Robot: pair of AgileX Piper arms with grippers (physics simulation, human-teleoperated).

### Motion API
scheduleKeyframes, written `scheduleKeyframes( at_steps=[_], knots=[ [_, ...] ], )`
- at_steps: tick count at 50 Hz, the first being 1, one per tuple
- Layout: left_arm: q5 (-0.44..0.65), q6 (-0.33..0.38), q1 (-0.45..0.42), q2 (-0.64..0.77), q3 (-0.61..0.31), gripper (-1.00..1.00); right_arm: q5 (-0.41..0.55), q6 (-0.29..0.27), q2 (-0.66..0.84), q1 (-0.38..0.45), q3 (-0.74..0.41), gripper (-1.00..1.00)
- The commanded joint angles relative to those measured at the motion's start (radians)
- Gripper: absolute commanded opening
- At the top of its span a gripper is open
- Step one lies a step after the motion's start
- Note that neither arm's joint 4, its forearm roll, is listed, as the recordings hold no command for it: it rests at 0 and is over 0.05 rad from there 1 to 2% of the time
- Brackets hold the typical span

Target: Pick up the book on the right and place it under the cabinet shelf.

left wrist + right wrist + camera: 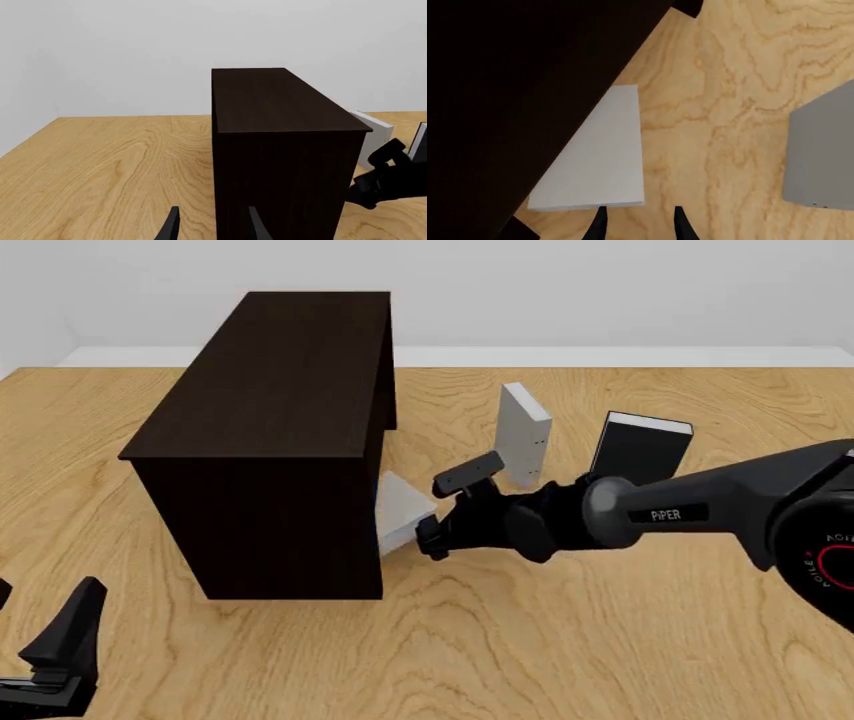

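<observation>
The book [404, 512], light grey, lies on the table with one part inside the opening at the foot of the dark cabinet shelf [274, 390]. In the right wrist view the book [602, 160] shows its free edge just ahead of the fingertips, the rest hidden under the cabinet shelf [514, 75]. My right gripper [450, 505] is open right behind that edge, and its fingers [600, 225] hold nothing. My left gripper [60, 640] is open and empty at the near left, facing the cabinet shelf's [280, 145] end wall.
A second grey book [523, 433] stands upright right of the cabinet, and a black-covered book [641, 447] stands further right. Both stand close behind my right arm [694, 502]. The wooden table [561, 640] stretches out around them.
</observation>
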Motion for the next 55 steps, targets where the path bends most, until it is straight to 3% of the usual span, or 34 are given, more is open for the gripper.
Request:
scheduleKeyframes(
  at_steps=[1, 28, 55],
  knots=[
    [0.003, -0.001, -0.002, 0.0, 0.0, 1.0, -0.058, 0.083, 0.066, 0.034, -0.067, 1.0],
    [0.003, -0.001, -0.002, 0.0, 0.0, 1.0, -0.035, 0.087, 0.106, 0.069, -0.131, 1.0],
    [0.003, -0.001, -0.001, 0.0, 0.0, 1.0, -0.105, 0.09, -0.063, 0.037, 0.071, 1.0]
  ],
)
